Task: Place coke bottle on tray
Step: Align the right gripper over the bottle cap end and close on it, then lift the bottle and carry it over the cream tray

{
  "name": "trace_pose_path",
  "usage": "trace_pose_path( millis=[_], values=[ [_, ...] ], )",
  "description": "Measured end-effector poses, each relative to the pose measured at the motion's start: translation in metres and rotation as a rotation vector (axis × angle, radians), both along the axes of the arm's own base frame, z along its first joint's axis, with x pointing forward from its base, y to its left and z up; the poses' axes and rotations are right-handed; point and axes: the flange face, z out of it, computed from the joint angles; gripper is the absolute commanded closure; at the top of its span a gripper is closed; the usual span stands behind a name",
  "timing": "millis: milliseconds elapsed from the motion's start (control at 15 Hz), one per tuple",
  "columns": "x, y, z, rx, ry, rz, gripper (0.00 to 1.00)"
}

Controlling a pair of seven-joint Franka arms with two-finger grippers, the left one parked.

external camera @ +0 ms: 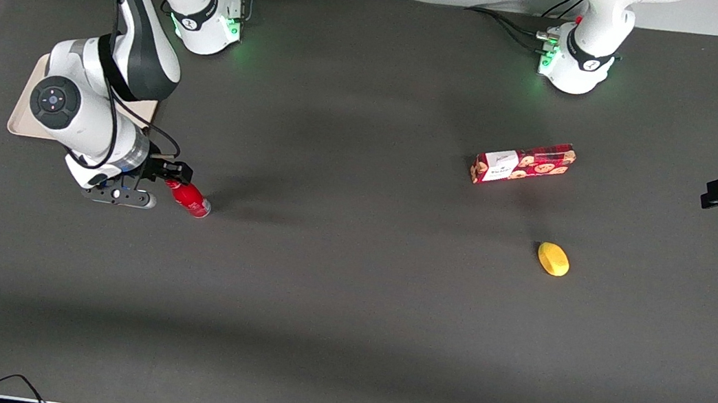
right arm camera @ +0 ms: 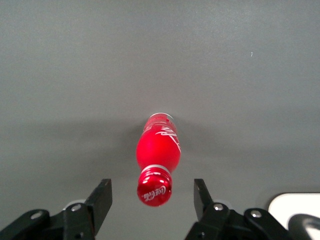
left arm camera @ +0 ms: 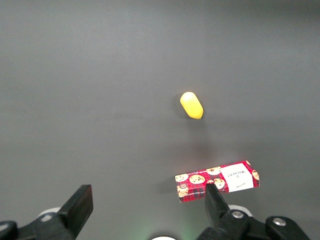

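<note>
Standing upright on the dark bench, the coke bottle rests toward the working arm's end, its red cap facing up at the wrist camera. The claw hovers above it with both fingers spread wide, one on each side of the cap and touching neither; it grips nothing. In the front view the claw sits at about ten o'clock from the bottle's base, just over its neck.

The tray lies flat on the bench at roughly ten o'clock from the bottle, farther from the front camera, and is mostly covered by the working arm; only its beige rim and corners show. Bottle and tray are apart, not touching.

Well off toward the parked arm's end lies a red biscuit box with a white label. A small yellow object sits at about five o'clock from the box, nearer the front camera.
</note>
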Motion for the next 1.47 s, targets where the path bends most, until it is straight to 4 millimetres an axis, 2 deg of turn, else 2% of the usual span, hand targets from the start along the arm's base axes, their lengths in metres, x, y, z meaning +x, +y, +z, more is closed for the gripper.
trace_pose_path(
  millis=[200,333,400,467,867,1000,1067,1333,1467],
  values=[
    [-0.008,-0.001,-0.012,0.003,-0.021,0.0,0.28],
    [-0.01,-0.002,-0.013,0.004,-0.026,-0.001,0.56],
    [-0.01,-0.002,-0.012,0.004,-0.027,-0.001,0.67],
    [-0.01,-0.002,-0.011,0.004,-0.029,-0.001,0.73],
    [-0.01,-0.002,-0.009,0.004,-0.033,-0.002,0.74],
    [-0.01,-0.002,-0.009,0.004,-0.035,-0.002,0.94],
    [-0.01,-0.002,-0.009,0.005,-0.037,-0.002,1.0],
    [-0.008,-0.001,-0.006,0.008,-0.053,-0.002,1.0],
    [-0.001,0.0,0.011,0.008,-0.059,-0.002,1.0]
  ],
)
